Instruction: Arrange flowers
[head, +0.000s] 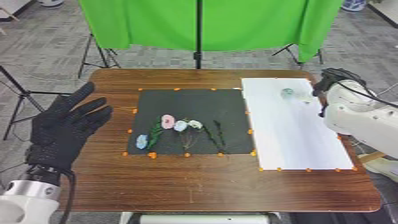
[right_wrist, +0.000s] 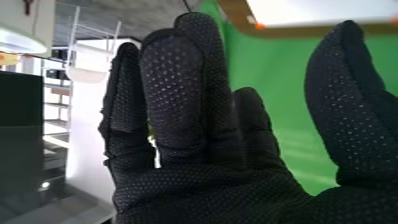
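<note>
Head view: your left robot hand (head: 67, 127) is wide, by the left edge of the brown wooden counter (head: 204, 187). Your right robot hand (head: 340, 78) is near its far right corner; the right wrist view shows that robot hand (right_wrist: 209, 192) wide too, thumb well apart. On the black square mat (head: 191, 102), nearer the counter's left edge than its right, lie a blue flower (head: 142, 141), a pink oval flower (head: 168, 121), a light blue flower, a white flower (head: 180, 125) and green leafy stems (head: 155, 134). A small pale green thing (head: 287, 93) sits on the long white sheet (head: 302, 135), toward the far right corner.

No readable text, labels, brands, numbers or signs on anything in either view.
</note>
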